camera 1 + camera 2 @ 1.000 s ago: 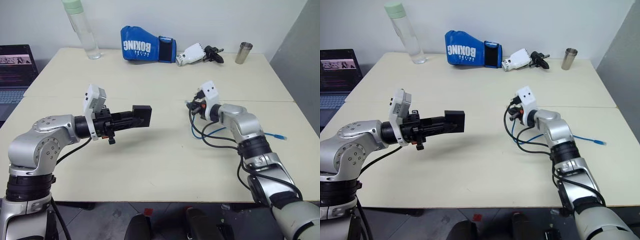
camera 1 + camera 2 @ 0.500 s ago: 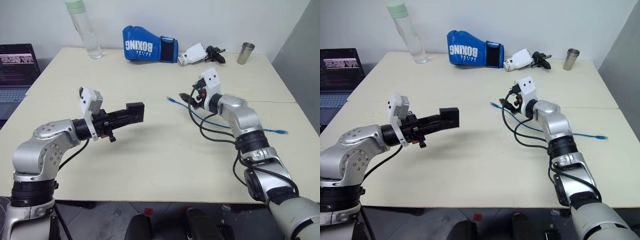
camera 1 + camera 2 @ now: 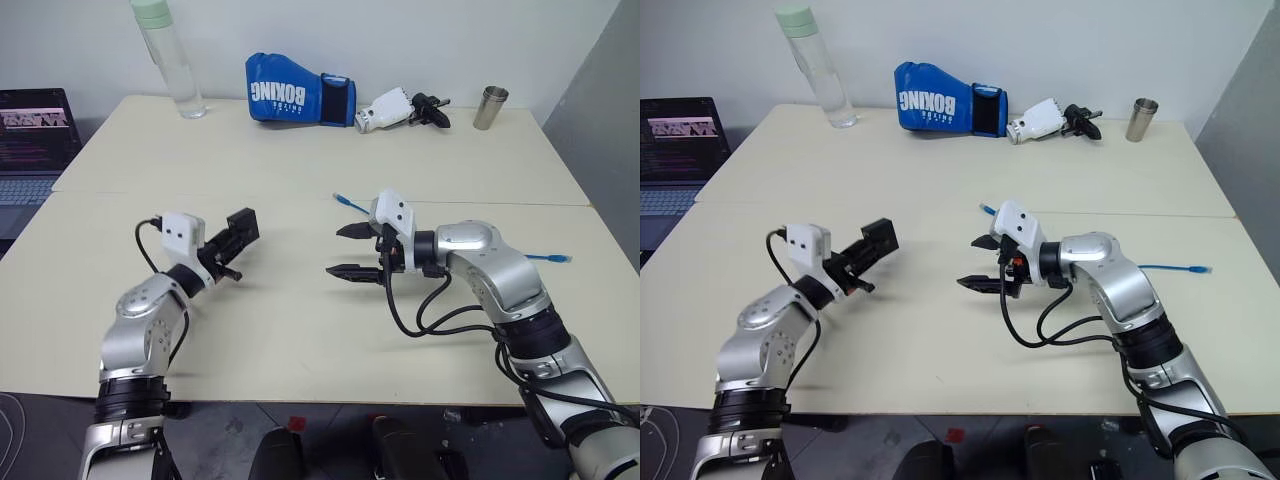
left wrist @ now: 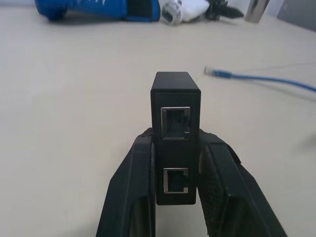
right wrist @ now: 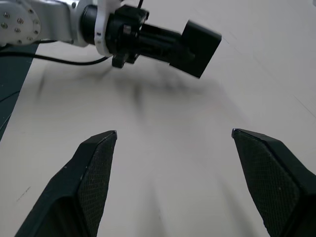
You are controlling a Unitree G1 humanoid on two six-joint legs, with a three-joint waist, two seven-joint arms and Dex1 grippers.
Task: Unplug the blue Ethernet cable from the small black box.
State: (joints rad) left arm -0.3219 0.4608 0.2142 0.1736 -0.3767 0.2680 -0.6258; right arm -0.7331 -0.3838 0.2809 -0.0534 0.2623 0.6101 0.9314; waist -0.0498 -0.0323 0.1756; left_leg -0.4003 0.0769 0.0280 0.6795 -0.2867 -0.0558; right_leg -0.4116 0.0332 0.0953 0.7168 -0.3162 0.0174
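box: small black box (image 4: 176,133) clamped in left gripper (image 4: 176,197), both ports empty, approx 9 o'clock on surface (image 3: 300,320)
cable: blue Ethernet cable (image 3: 352,203) loose on surface, 3 o'clock of box
right gripper (image 3: 352,250): jaws wide, holds nothing
handling: cable prob light, floppy; grab at plug

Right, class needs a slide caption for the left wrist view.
Left tool grips the small black box, ports empty; blue Ethernet cable lies loose on the table.
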